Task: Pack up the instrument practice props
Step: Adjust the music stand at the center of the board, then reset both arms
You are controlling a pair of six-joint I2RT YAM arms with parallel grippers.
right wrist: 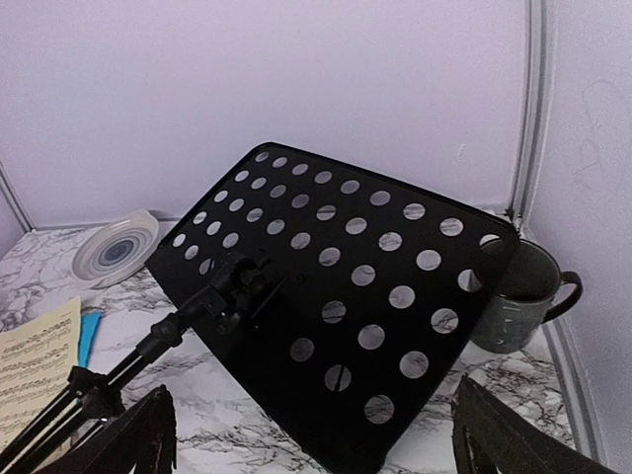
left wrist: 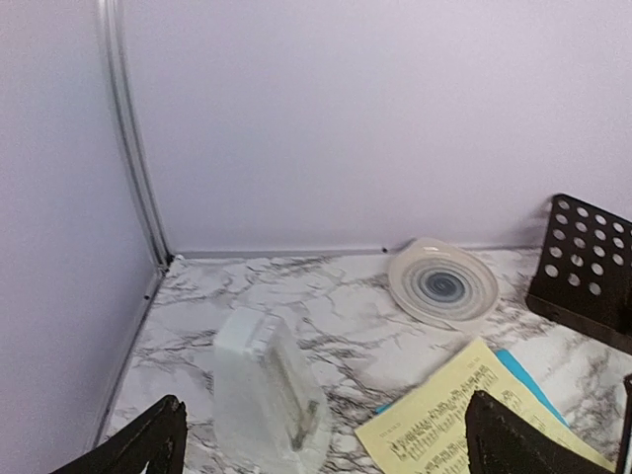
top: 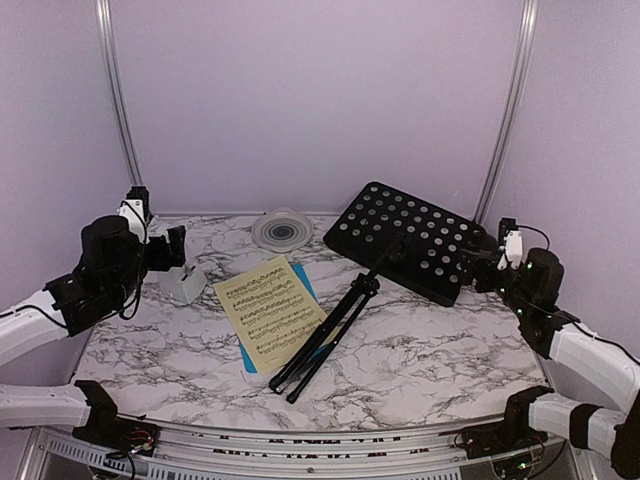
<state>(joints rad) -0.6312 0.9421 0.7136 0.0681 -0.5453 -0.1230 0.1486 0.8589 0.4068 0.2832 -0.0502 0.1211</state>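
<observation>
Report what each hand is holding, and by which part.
Nothing is held. The left hand is open near the white metronome, and the right hand is open facing the black music stand.

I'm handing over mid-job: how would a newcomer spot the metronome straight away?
Start at the left side of the white marble-patterned table. Just left of the yellow sheet-music page stands the small white pyramid-shaped metronome. It is the only upright white block; the nearby swirl-patterned dish is round.
</observation>
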